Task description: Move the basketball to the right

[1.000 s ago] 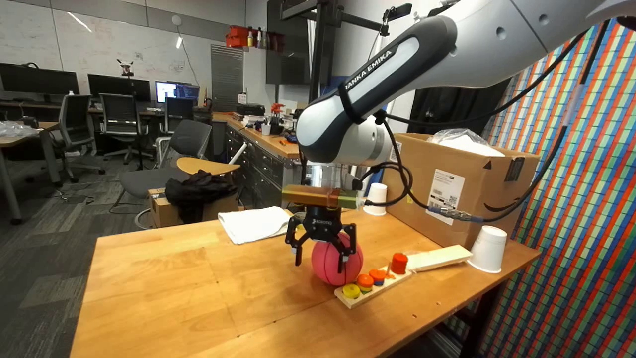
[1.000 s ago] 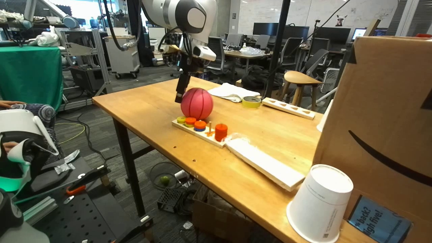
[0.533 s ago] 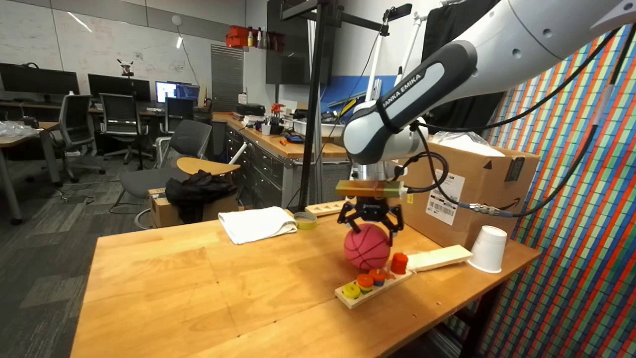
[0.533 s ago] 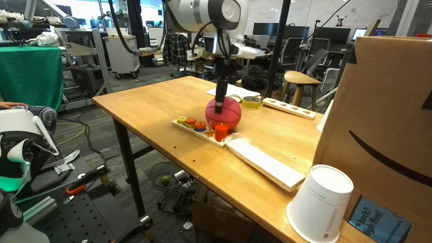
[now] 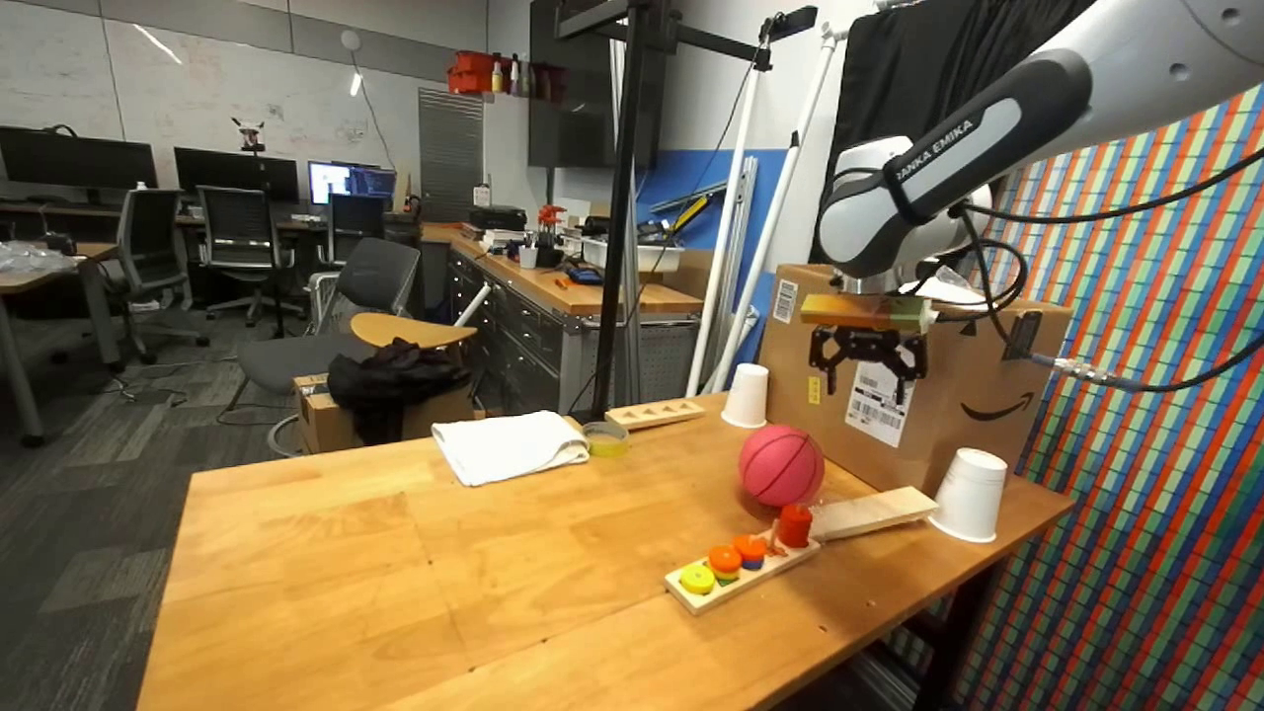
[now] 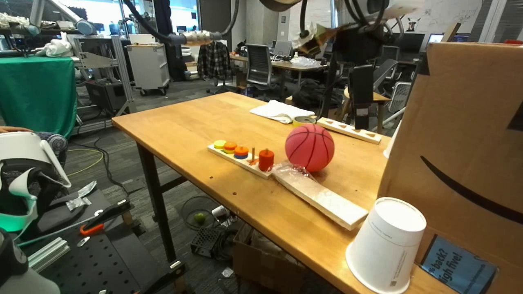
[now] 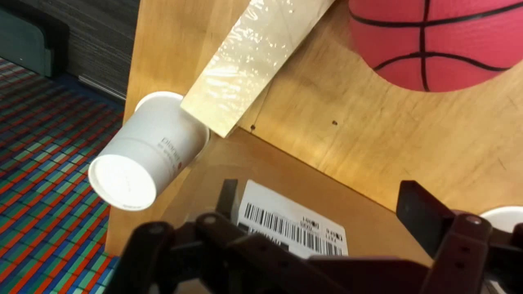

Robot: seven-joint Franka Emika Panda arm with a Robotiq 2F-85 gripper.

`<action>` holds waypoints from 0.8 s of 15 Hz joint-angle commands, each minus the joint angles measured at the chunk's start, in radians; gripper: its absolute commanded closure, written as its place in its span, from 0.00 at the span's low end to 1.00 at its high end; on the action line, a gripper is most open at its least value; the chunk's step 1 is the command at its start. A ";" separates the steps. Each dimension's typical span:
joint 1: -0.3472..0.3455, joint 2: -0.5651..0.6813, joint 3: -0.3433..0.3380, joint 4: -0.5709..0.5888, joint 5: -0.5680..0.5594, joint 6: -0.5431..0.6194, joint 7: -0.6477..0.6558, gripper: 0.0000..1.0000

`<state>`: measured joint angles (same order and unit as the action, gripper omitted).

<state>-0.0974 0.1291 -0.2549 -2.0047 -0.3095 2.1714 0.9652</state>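
The pink-red basketball (image 5: 781,465) with black lines rests on the wooden table, behind the peg toy and beside the flat board. In an exterior view the ball (image 6: 309,148) stands just behind the plastic-wrapped end of the board. In the wrist view part of the ball (image 7: 437,45) shows at the top right, cut off by the frame edge. My gripper (image 5: 866,387) is open and empty. It is raised above and apart from the ball, in front of the cardboard box. In the wrist view the fingers (image 7: 318,192) are wide apart with nothing between them.
The cardboard box (image 5: 918,395) stands close to my gripper. White cups (image 5: 970,496) (image 5: 747,396) stand beside it. The wrapped board (image 6: 320,198) and ring toy (image 6: 241,158) lie along the table's edge. A white cloth (image 5: 509,447) and tape roll (image 5: 605,438) lie at the back.
In an exterior view the ball has moved right along the toy to the board. My gripper was low at the ball; it has since risen and moved right, away from it.
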 commanded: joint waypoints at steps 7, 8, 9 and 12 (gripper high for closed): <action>0.018 -0.356 0.151 -0.316 0.083 0.062 -0.052 0.00; 0.024 -0.374 0.172 -0.339 0.107 0.056 -0.058 0.00; 0.029 -0.382 0.191 -0.361 0.128 0.057 -0.065 0.00; 0.042 -0.395 0.235 -0.399 0.173 0.049 -0.088 0.00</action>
<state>-0.0617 -0.2208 -0.0476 -2.3501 -0.1800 2.2061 0.9218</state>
